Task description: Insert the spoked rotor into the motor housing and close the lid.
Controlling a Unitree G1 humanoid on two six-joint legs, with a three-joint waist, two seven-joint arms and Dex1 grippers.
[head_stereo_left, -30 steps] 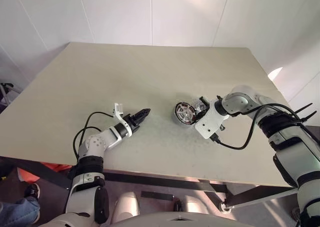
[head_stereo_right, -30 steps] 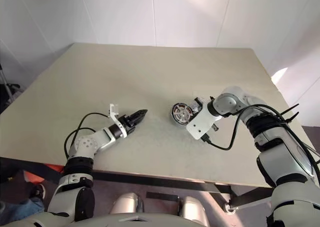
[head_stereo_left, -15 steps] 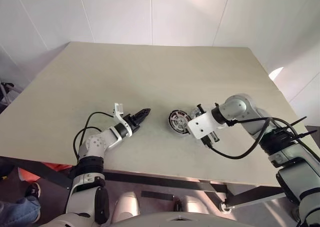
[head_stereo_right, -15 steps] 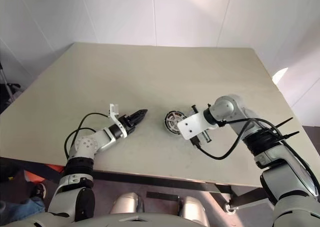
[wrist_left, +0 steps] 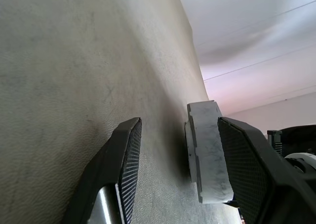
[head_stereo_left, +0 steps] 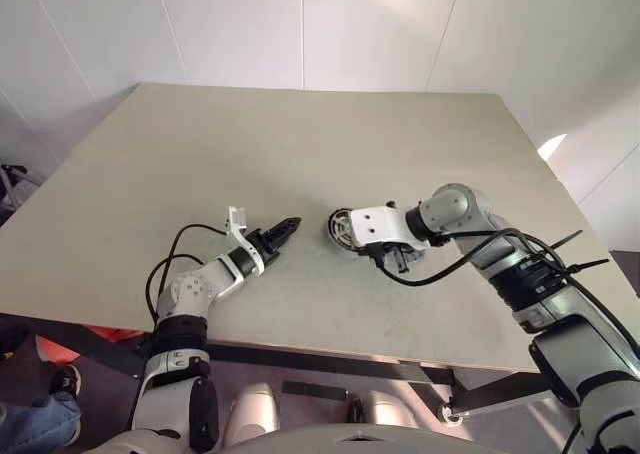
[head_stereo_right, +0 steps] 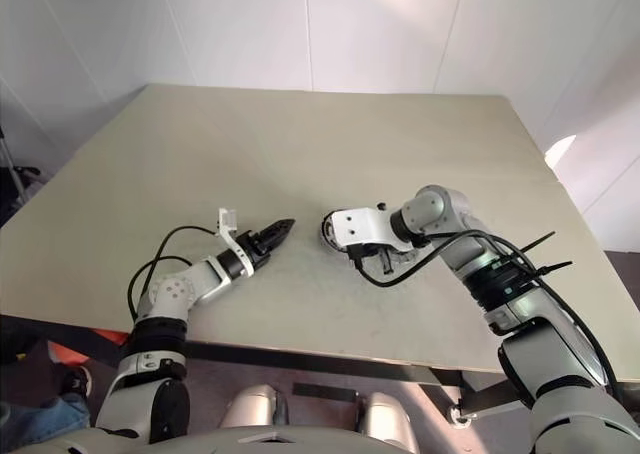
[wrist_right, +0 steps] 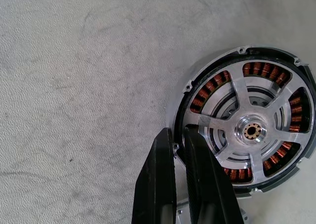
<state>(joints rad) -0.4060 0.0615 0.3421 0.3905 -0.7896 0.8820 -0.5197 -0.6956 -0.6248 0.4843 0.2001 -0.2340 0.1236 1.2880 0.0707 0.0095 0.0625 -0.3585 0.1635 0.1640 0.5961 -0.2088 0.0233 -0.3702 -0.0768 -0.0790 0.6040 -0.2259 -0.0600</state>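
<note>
The motor housing (wrist_right: 247,132), a flat disc with a dark outer ring, copper windings and a silvery spoked centre, lies on the beige table (head_stereo_left: 300,144) near the middle front (head_stereo_left: 338,230). My right gripper (wrist_right: 177,132) points down at it from the right, its two black fingers (wrist_right: 160,179) shut on the housing's rim. My left gripper (head_stereo_left: 290,223) hovers low a short way to the left of the housing, level and aimed at it, open with nothing between its pads (wrist_left: 129,155). Another silvery part shows partly under my right gripper, just right of the housing.
A black cable (head_stereo_left: 440,272) loops from the right wrist over the table beside the housing. The table's front edge (head_stereo_left: 320,359) runs close below both arms. A person's shoe and jeans (head_stereo_left: 45,404) show on the floor at the lower left.
My right gripper has slid to the left and rolled its wrist, bringing the motor housing along toward the left gripper. The left arm has stayed still.
</note>
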